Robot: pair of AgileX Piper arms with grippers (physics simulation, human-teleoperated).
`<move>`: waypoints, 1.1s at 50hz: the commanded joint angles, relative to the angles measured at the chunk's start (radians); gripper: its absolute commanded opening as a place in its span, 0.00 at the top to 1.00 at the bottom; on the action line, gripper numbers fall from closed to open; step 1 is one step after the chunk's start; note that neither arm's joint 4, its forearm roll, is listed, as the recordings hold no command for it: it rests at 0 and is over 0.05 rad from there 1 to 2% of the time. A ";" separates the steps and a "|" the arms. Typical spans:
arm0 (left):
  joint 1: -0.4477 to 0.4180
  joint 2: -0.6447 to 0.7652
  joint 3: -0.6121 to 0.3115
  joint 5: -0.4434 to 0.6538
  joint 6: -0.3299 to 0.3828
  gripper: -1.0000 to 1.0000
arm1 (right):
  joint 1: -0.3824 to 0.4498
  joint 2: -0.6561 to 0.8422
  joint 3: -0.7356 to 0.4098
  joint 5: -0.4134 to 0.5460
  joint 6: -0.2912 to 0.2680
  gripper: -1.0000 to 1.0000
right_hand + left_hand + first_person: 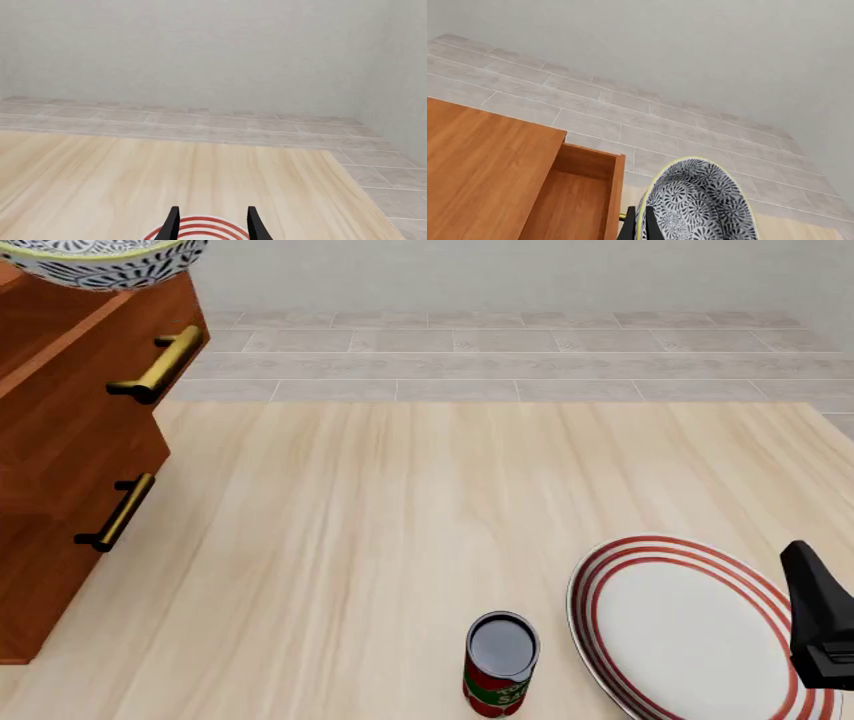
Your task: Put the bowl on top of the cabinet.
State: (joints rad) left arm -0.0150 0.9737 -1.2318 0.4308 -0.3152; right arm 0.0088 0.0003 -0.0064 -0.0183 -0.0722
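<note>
Bowl (700,202): in your left wrist view, dark-blue floral pattern, yellowish rim, tilted on edge, its rim pinched in your left gripper (642,225), fingers closed on it. Cabinet (487,175) beside it, reddish-brown top panel, one drawer pulled open

Front view: bowl (100,260) at the upper left corner, high over the cabinet (67,440); you cannot tell whether they touch. Two brass handles (158,365). On the table (374,540): red can (501,665), red-ringed plate (687,630)

Right wrist view: your right gripper (212,225), fingers parted, holding nothing, above the plate (197,227)
</note>
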 commanded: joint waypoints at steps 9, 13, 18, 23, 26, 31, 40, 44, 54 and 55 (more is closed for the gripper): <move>0.069 0.024 -0.052 0.012 0.002 1.00 | 0.000 0.000 -0.001 0.001 0.001 0.00; 0.085 0.032 -0.054 0.008 -0.002 1.00 | 0.000 0.000 -0.002 0.002 0.001 0.00; 0.105 0.037 -0.061 0.009 0.004 1.00 | 0.000 0.000 -0.002 0.004 -0.001 0.00; 0.122 0.038 -0.070 0.014 0.007 1.00 | 0.001 0.000 0.001 0.001 -0.001 0.00; 0.140 0.040 -0.070 0.015 0.007 1.00 | 0.000 0.000 0.001 0.001 -0.001 0.00; 0.156 0.040 -0.067 0.012 0.007 1.00 | 0.000 0.000 0.001 0.003 -0.001 0.00; 0.195 0.051 -0.076 0.008 0.000 1.00 | -0.001 0.000 0.001 0.001 0.000 0.00; 0.210 0.057 -0.072 -0.001 0.001 1.00 | 0.000 0.000 0.001 0.001 -0.001 0.00; 0.242 0.072 -0.064 -0.018 -0.003 1.00 | 0.000 0.000 0.001 0.002 -0.004 0.00; 0.249 0.076 -0.061 -0.021 -0.007 1.00 | 0.000 0.000 0.001 0.002 -0.005 0.00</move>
State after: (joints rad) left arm 0.1993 1.0375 -1.2948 0.4268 -0.3213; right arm 0.0086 0.0004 -0.0055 -0.0166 -0.0750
